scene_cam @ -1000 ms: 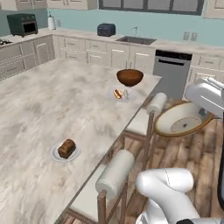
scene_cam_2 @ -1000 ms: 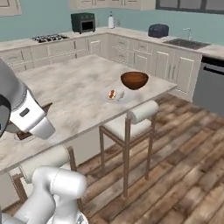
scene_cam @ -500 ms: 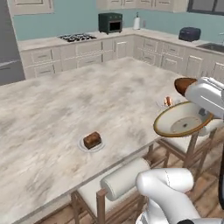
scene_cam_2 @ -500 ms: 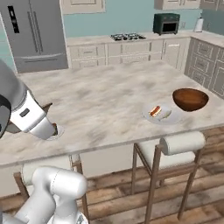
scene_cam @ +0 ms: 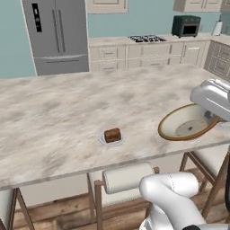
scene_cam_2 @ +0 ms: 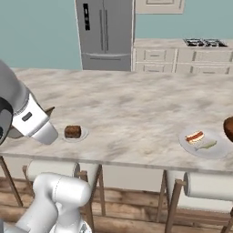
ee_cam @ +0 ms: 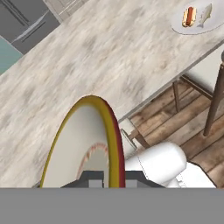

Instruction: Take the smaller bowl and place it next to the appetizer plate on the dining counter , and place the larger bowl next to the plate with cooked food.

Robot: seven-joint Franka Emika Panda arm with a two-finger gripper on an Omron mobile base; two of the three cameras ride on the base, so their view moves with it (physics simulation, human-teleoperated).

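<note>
dining counter (scene_cam: 54, 117) with appetizer plate (scene_cam: 112, 139)

Counting now: two bowls, a small tan-rimmed bowl (scene_cam: 186, 124) and a dark wooden bowl (scene_cam_2: 229, 129) at the edge. Two plates, a plate with a brown block (scene_cam: 112, 136) and a plate with a hot dog (scene_cam_2: 203, 140). One stone counter (scene_cam: 58, 117), one fridge (scene_cam: 56, 33), one cooktop (scene_cam: 147, 38), one toaster oven (scene_cam: 186, 26), three stools including the middle stool (scene_cam: 128, 177).

Even, bright light; soft rendered blur.

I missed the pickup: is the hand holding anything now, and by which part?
Yes: the hand is shut on the smaller bowl, gripping it by its rim.
</note>
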